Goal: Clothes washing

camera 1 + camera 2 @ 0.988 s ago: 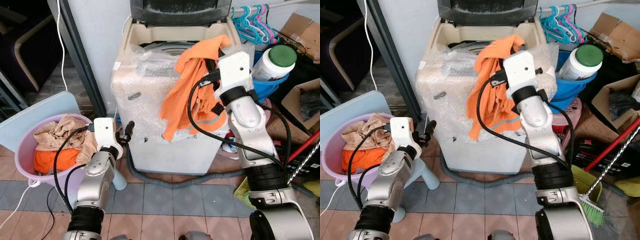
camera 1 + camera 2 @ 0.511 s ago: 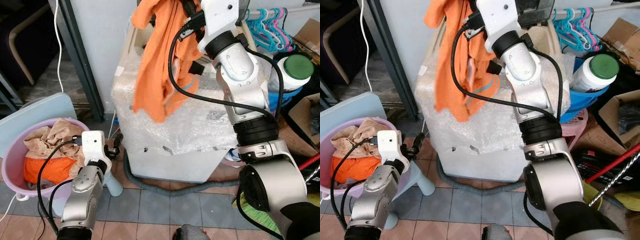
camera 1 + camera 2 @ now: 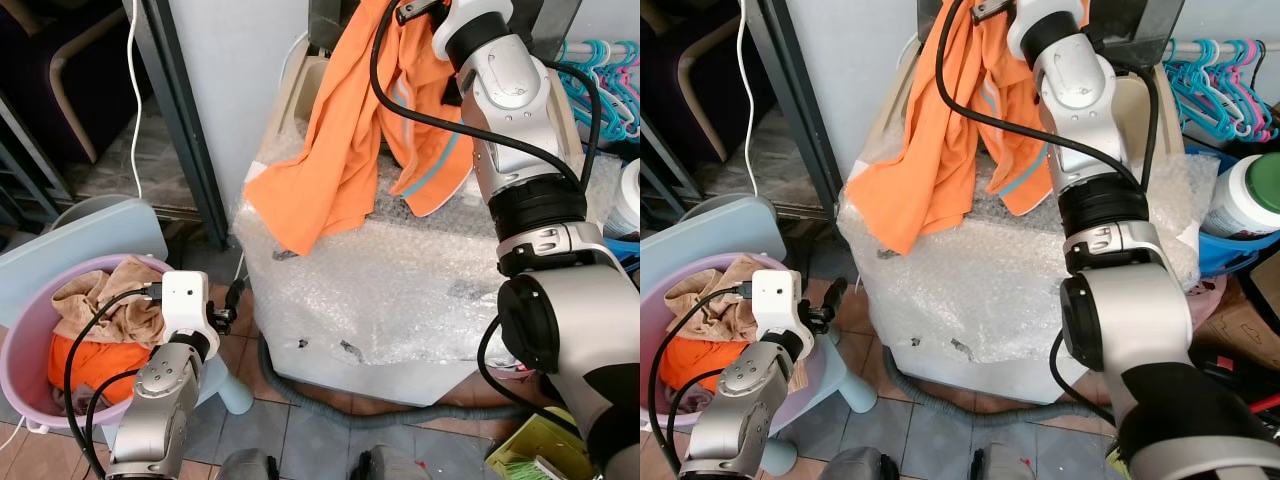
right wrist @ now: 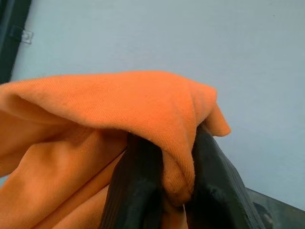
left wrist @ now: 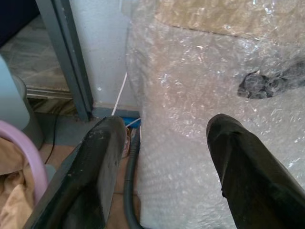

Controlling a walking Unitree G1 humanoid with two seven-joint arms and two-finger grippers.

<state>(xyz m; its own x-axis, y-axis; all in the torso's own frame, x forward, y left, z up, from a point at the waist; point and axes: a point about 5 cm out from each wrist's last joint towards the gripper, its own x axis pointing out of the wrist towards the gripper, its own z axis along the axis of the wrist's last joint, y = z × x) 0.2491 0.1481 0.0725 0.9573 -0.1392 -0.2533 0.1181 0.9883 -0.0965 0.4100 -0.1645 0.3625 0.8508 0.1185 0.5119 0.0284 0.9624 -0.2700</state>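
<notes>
An orange garment point(image 3: 340, 150) hangs from my raised right arm and drapes over the top of the washing machine point(image 3: 400, 290), which is wrapped in bubble wrap. In the right wrist view my right gripper point(image 4: 174, 186) is shut on a fold of that orange cloth. My left gripper point(image 3: 233, 298) hangs low between the machine's front corner and a pink basin point(image 3: 20, 370). It stands open with nothing between its fingers point(image 5: 100, 162). The basin holds a beige cloth point(image 3: 110, 300) and an orange cloth point(image 3: 90, 365).
A dark door frame point(image 3: 190, 130) stands left of the machine. A grey hose point(image 3: 330, 400) curls on the tiled floor under the machine's front. Coloured hangers point(image 3: 610, 75) and a white bottle with a green lid point(image 3: 1250, 195) are on the right. A pale blue stool point(image 3: 90, 230) is behind the basin.
The camera has come closer to the machine. My right arm has lifted the orange garment from the machine's front up over its top. The left gripper stays low by the basin.
</notes>
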